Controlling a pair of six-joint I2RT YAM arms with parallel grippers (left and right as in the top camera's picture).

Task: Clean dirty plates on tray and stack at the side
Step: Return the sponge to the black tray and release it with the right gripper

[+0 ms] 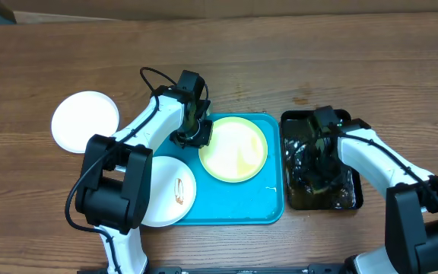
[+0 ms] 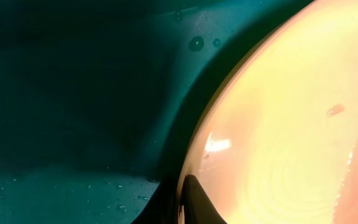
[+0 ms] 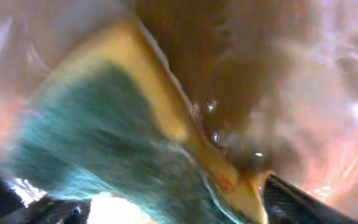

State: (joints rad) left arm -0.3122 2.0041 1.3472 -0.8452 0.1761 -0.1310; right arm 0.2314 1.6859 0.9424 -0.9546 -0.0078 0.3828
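Step in hand, as judged: load the sponge while the plate is held for wiping. Left end effector [image 1: 193,135] grasps the left rim of the lime-green plate [image 1: 234,149], which lies on the far part of the tray [image 1: 234,209]. Right end effector [image 1: 319,158] is down in the black tray [image 1: 350,199] at the right, open around the sponge [image 3: 104,143] in brown water. One white plate [image 1: 169,190] overlaps the tray's near-left rim. The other white plate [image 1: 84,122] rests on the counter [image 1: 280,61], far left. Lift the sponge straight up and let it drip over the black tray. Wipe from the free right rim towards the held side, with the rim grip steady.
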